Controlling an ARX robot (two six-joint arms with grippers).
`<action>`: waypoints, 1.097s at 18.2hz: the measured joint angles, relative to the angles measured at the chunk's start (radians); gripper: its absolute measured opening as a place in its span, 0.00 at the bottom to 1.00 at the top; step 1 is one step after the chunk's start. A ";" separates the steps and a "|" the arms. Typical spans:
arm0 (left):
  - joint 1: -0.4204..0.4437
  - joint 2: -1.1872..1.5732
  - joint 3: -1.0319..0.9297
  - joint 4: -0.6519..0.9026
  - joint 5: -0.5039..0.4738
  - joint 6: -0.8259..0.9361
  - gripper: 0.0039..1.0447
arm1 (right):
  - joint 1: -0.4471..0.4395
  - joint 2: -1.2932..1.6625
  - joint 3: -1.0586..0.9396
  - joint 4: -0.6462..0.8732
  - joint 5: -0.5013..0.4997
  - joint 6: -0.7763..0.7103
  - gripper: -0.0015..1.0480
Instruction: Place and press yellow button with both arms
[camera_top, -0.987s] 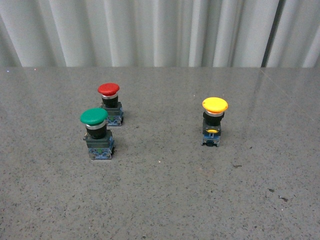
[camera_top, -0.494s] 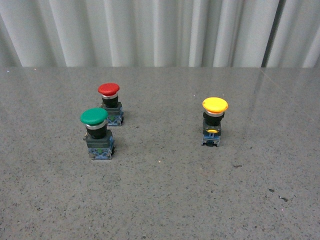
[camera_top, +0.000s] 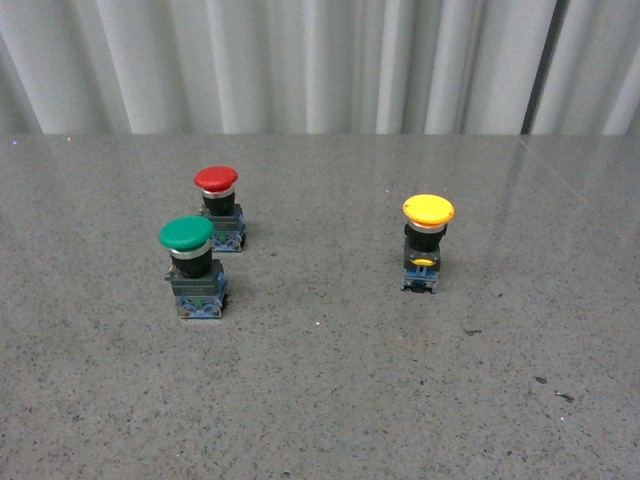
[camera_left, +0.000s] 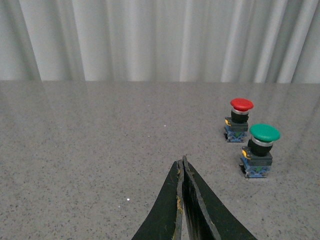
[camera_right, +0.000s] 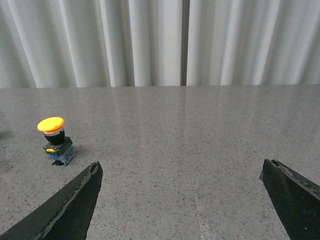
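The yellow button (camera_top: 427, 240) stands upright on the grey table, right of centre in the front view, with its yellow cap on a black body and blue-grey base. The right wrist view shows the same yellow button (camera_right: 55, 140) ahead of my right gripper (camera_right: 181, 170), which is open and wide with nothing between its fingers. My left gripper (camera_left: 182, 161) is shut, its fingers pressed together over bare table, far from the yellow button. Neither arm shows in the front view.
A green-capped button (camera_top: 193, 267) and a red-capped button (camera_top: 219, 208) stand close together on the left of the speckled table (camera_top: 330, 390). They also show in the left wrist view, green-capped button (camera_left: 259, 157) and red-capped button (camera_left: 239, 120). A white pleated curtain (camera_top: 300, 60) runs behind.
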 joint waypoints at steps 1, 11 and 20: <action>0.000 0.000 0.000 0.006 0.000 0.000 0.01 | 0.000 0.000 0.000 -0.002 0.000 0.000 0.94; 0.000 0.000 0.000 0.010 0.001 -0.001 0.71 | 0.000 0.000 0.000 -0.001 0.000 0.000 0.94; 0.000 0.000 0.000 0.010 0.000 0.000 0.94 | 0.089 0.609 0.274 0.465 -0.088 0.377 0.94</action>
